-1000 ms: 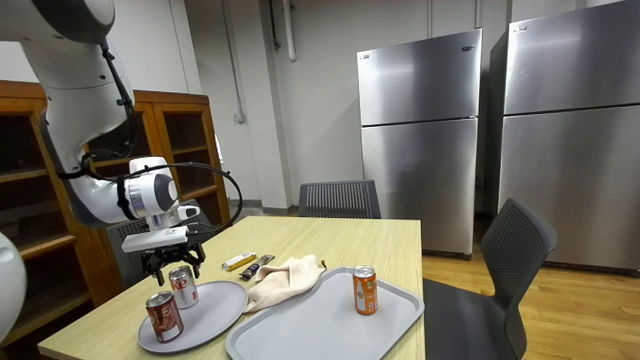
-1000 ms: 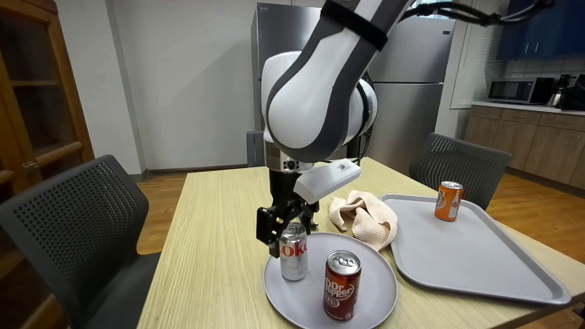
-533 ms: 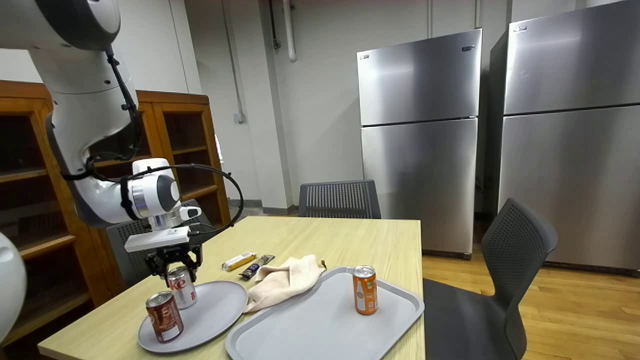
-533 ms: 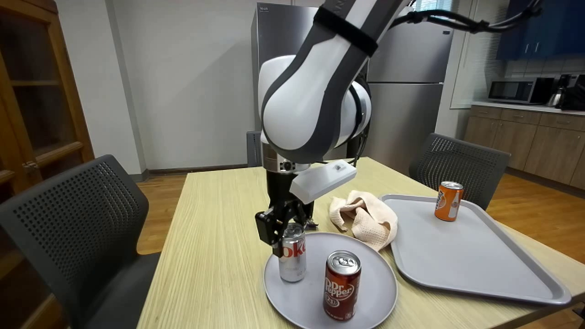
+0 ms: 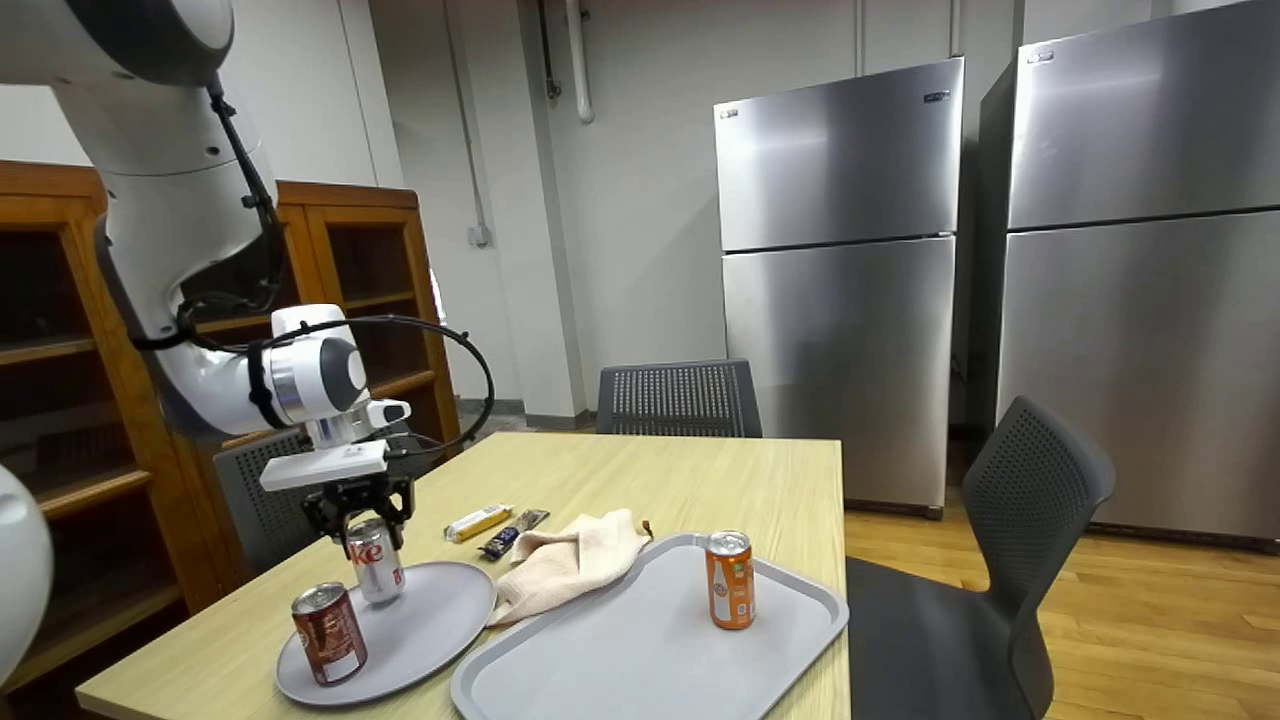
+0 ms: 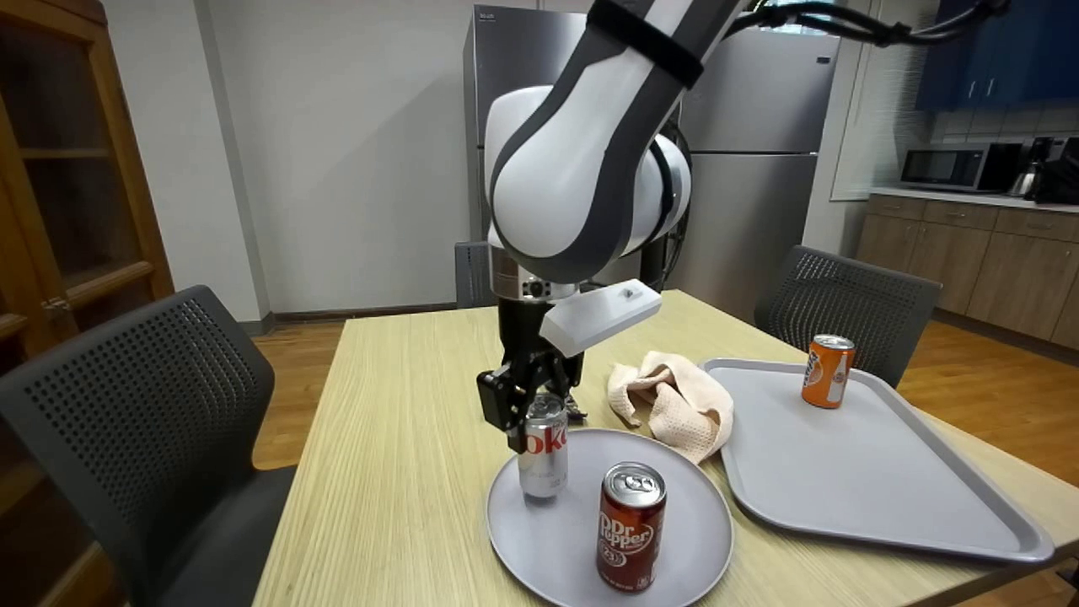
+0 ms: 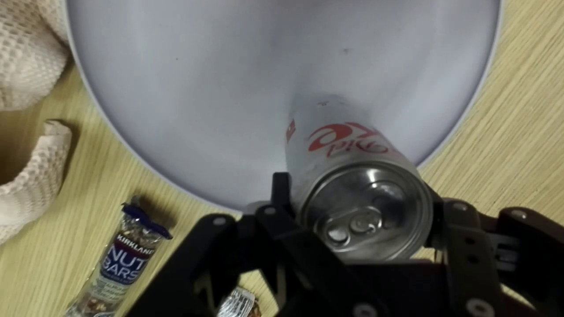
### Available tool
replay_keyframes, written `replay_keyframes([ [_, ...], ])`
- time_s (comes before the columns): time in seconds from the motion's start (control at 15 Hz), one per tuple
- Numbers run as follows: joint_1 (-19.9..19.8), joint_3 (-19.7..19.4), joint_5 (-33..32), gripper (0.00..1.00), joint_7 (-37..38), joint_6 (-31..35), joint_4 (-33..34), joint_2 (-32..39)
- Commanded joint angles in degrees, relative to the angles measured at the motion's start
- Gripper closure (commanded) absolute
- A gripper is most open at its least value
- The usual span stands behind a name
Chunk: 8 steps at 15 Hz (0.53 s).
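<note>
Diet Coke can (image 6: 544, 459) sits pinched between the fingers (image 7: 280, 191) of the gripper (image 7: 358, 200), held near its top, roughly upright and just inside the rim of a round grey plate (image 6: 695, 523). Whether its base touches the plate is hard to make out. Part of its lettering turns out of sight in every view, and in an exterior view one finger is hidden behind the can. At the wrist, the frame cuts off the plate's upper part, a peach waffle-weave towel (image 5: 580, 565) on the left and, along the bottom, a Kirkland nut bar (image 7: 114, 268); a silvery wrapper (image 7: 238, 304) is mostly covered by the gripper and cannot be read. In an exterior view the white-and-grey arm (image 6: 565, 194) slants down from the upper right, its top out of frame, and bends so that the gripper points downward; it blocks part of a stainless-steel refrigerator (image 6: 754, 177). Apart from the gripped can, on the same plate, stands a Dr Pepper can (image 6: 630, 531). Farther off, an orange Fanta can (image 6: 829, 371) stands on a grey tray (image 6: 885, 489), its label partly turned away.
</note>
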Motion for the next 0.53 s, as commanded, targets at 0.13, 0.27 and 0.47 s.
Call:
replay_keyframes([
  [0.13,-1.3,-2.0,-1.5,0.62,0.6,0.2,-2.1,-6.3],
  [0.27,-2.0,-2.9,-1.8,0.62,0.6,0.5,-2.5,-7.6],
  [0.47,-3.6,-4.0,-2.0,0.62,0.1,0.8,-3.3,-9.2],
])
